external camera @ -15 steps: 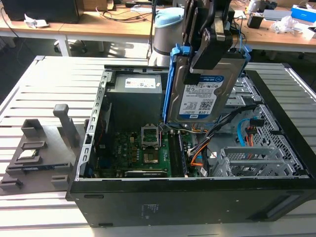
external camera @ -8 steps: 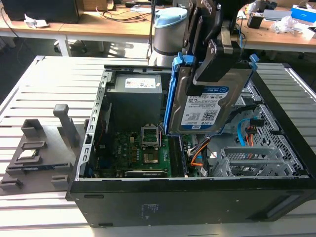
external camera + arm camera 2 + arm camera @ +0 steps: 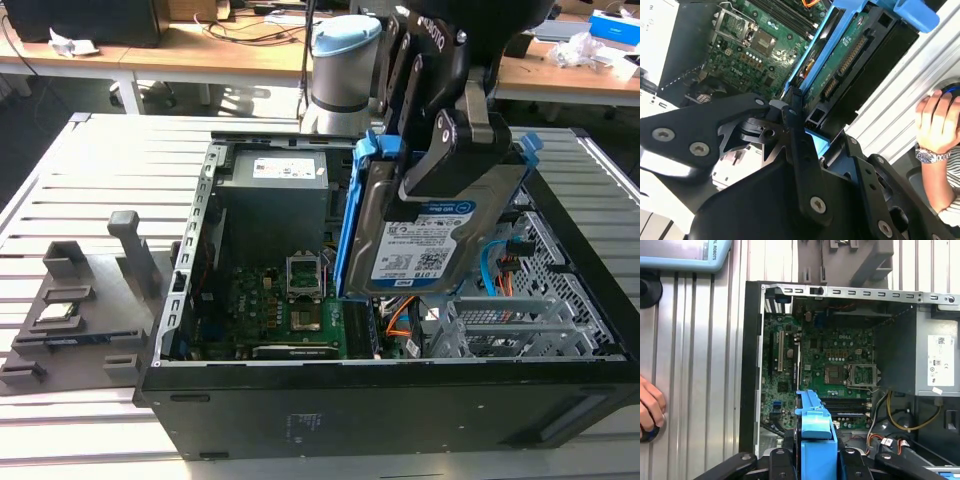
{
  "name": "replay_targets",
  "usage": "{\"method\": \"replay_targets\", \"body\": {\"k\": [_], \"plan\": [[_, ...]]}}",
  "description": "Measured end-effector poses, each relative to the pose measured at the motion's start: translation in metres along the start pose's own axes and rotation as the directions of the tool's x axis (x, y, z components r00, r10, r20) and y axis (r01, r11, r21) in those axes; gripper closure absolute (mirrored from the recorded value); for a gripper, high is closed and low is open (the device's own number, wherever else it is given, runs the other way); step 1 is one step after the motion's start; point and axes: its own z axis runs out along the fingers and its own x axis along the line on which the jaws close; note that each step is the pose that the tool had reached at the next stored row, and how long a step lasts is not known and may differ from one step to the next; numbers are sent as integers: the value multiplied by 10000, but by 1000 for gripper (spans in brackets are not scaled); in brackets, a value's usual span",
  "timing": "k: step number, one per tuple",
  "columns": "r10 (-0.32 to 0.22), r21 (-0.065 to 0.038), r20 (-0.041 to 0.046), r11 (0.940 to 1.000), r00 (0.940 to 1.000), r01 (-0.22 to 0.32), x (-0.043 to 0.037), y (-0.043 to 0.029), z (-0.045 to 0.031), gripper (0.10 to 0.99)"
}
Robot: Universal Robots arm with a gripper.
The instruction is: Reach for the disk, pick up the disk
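The disk (image 3: 425, 240), a silver hard drive with a white-and-blue label and blue side rails, hangs tilted above the open computer case (image 3: 350, 410), clear of its drive bays. My gripper (image 3: 450, 160) is shut on it from above, with one dark finger lying across its labelled face. In the second wrist view the disk's green circuit board (image 3: 846, 49) and blue rail (image 3: 816, 52) run away from my black fingers (image 3: 796, 131). In the first wrist view the blue rail's end (image 3: 815, 426) sits between the fingers (image 3: 784, 460).
The case lies open on a slatted metal table (image 3: 90, 170), with the motherboard (image 3: 290, 310), a grey power supply (image 3: 275, 190) and metal drive bays (image 3: 500, 325) inside. A grey fixture (image 3: 80, 300) stands at the exterior view's left. A person's hand (image 3: 936, 120) rests on the table.
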Motion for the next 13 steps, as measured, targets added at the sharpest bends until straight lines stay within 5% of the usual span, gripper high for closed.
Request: {"method": "replay_targets", "body": {"k": [3, 9, 13], "plan": [[0, 0, -3, 10000, 10000, 0, 112, 3, -3, 718], [-1, 0, -12, 10000, 10000, 1, 119, 1, -3, 718], [3, -1, -41, 10000, 10000, -3, 121, -101, -9, 718]]}}
